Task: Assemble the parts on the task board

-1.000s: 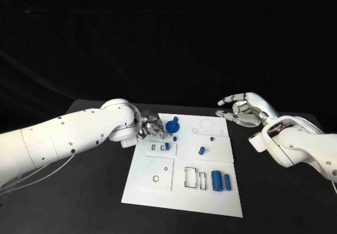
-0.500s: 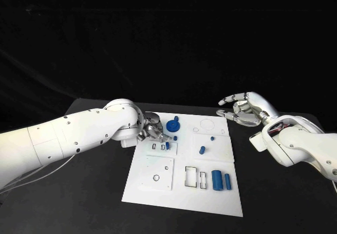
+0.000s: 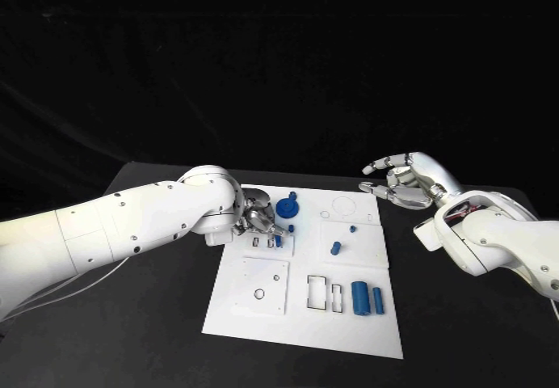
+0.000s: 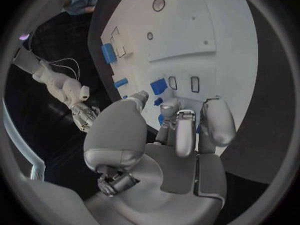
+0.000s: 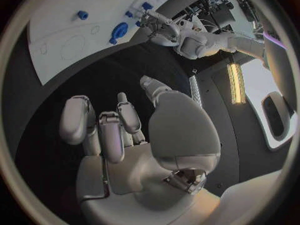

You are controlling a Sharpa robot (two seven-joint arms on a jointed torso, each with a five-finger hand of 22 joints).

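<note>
Task board (image 3: 350, 323): flat white plate at the middle of the matte black table (image 3: 152, 339) | parts: glossy blue cylinder (image 3: 360, 297), round blue disc (image 3: 287, 209) near far edge | left robot hand (image 3: 256, 220): silver fingers curled over a small blue peg (image 3: 277, 241), grip cannot be told | right robot hand (image 3: 402, 184): fingers spread, nothing held, off the board's far right corner

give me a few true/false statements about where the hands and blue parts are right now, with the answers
1. The left hand is over the task board. True.
2. The right hand holds a blue part. False: it is open and empty, off the board's right edge.
3. Two blue cylinders lie side by side on the board's near right part. True.
4. The round blue part lies on the black table. False: it is on the board, beside the left hand.
</note>
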